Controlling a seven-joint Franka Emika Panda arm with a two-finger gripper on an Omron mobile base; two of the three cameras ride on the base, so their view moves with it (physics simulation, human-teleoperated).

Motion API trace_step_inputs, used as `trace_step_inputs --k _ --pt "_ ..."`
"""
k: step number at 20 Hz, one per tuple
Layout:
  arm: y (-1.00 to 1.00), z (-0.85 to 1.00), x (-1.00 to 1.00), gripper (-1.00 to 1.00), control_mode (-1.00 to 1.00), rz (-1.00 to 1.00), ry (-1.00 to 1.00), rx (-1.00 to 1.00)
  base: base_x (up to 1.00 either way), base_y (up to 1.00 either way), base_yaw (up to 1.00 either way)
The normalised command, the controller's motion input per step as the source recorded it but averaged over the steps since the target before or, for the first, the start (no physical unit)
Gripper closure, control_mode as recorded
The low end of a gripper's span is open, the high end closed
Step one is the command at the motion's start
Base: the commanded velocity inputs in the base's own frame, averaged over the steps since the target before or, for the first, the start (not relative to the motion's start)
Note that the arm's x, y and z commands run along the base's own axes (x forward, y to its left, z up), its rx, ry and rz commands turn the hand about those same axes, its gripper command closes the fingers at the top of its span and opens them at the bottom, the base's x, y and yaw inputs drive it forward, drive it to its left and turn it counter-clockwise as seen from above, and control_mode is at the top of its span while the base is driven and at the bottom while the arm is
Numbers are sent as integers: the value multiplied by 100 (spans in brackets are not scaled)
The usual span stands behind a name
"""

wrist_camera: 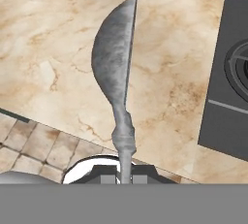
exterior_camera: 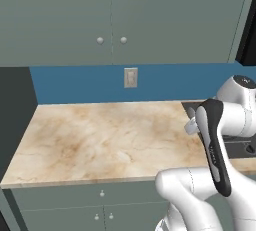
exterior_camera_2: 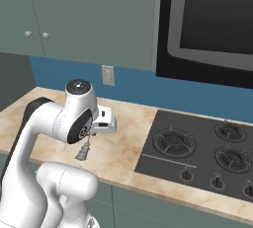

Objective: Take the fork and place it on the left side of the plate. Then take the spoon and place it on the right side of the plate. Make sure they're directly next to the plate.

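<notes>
My gripper (wrist_camera: 125,177) is shut on the thin handle of a slim grey metal utensil, the spoon (wrist_camera: 114,63). Its broad end points away from the hand and is turned edge-on, with a rounded outline and no tines to be seen. In the right base view the spoon (exterior_camera_2: 83,153) hangs downward from the gripper (exterior_camera_2: 87,140), a little above the marble counter (exterior_camera_2: 123,143) near its front edge. The plate and the fork are out of view.
A black stovetop (exterior_camera_2: 197,148) with burners and knobs is set into the counter just right of the hand. The counter (exterior_camera: 100,140) stretches bare to the left. Blue backsplash with an outlet (exterior_camera: 130,77) and wall cabinets stand behind. Tiled floor (wrist_camera: 29,145) lies below the front edge.
</notes>
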Motion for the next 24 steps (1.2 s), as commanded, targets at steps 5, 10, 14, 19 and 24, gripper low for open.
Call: trace_step_inputs --k 5,10,14,19,24 --pt "0 0 0 100 100 0 0 0 0 0 0" --pt "0 0 0 100 100 0 0 0 -72 -1 -4" --pt "0 0 0 100 100 0 0 0 -100 -1 -20" --pt "0 0 0 100 100 0 0 0 -91 0 -52" --pt "0 0 0 100 100 0 0 0 -25 17 -81"
